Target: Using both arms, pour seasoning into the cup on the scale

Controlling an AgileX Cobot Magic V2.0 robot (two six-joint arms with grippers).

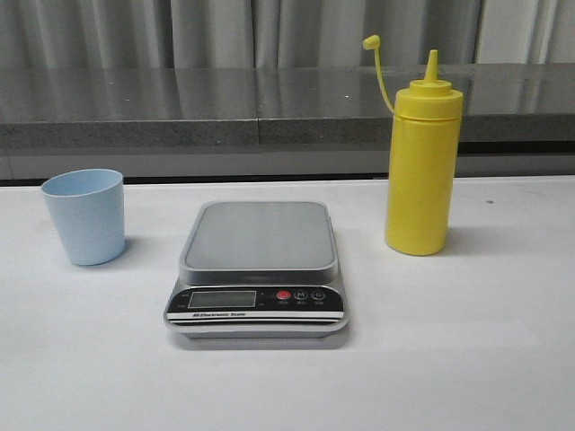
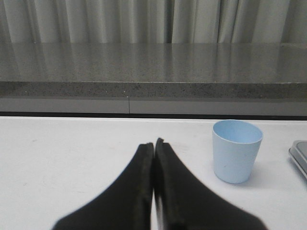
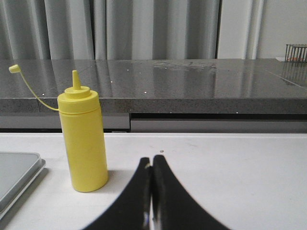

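The yellow seasoning bottle (image 1: 422, 162) stands upright at the right of the white table, its cap hanging open on its tether. The light blue cup (image 1: 84, 215) stands upright and empty at the left. The silver-grey scale (image 1: 258, 269) lies between them with a bare platform. No arm shows in the front view. In the left wrist view my left gripper (image 2: 154, 143) is shut and empty, with the cup (image 2: 236, 150) standing apart from it. In the right wrist view my right gripper (image 3: 152, 160) is shut and empty, with the bottle (image 3: 85, 143) standing apart from it.
A grey stone ledge (image 1: 180, 108) runs along the far edge of the table, with grey curtains behind it. A corner of the scale shows in the left wrist view (image 2: 300, 155) and in the right wrist view (image 3: 17, 175). A small wire rack (image 3: 296, 51) stands on the ledge.
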